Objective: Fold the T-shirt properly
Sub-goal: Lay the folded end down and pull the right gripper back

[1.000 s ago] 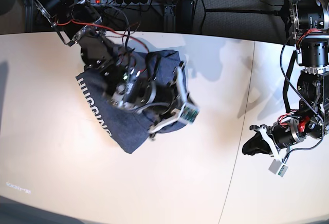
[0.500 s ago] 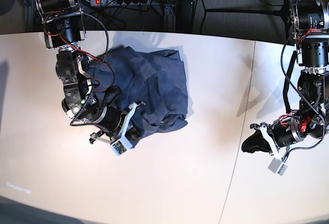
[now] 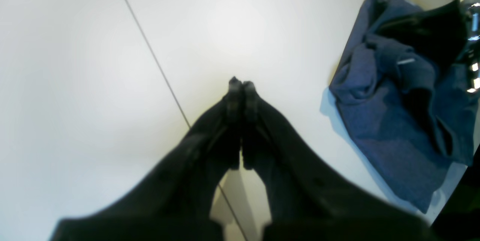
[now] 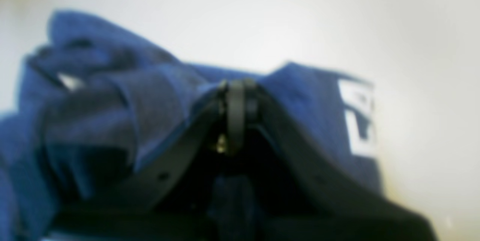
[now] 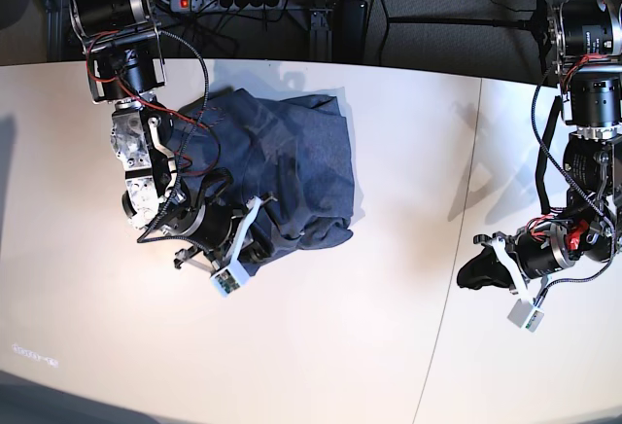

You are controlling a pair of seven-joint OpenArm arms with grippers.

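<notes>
1. The dark heathered blue-grey cotton T-shirt (image 5: 282, 166) lies in a rumpled, partly doubled heap on the far left part of the pale, smooth worktop (image 5: 389, 346) as the base view shows it. Its layers are bunched and one edge curls under, so it reads as far from a proper fold.

2. The right claw (image 4: 236, 94) sits at the near edge of the heap with its jaws together. In the blurred right wrist view blue cloth rises on both sides of the tips, and white block lettering (image 4: 358, 121) shows on a flap just beside them. Whether a layer is pinched between the tips I cannot tell.

3. To do this step well, I judge the right arm should draw the cloth low and level across the worktop, so the layers spread flat and do not bunch further.

4. The left claw (image 3: 240, 91) hangs pressed together and empty above bare worktop, near a thin seam line (image 3: 150, 49) and well apart from the shirt. It would help most by pinning the opposite edge.

5. The main risk is catching several layers at once.
</notes>
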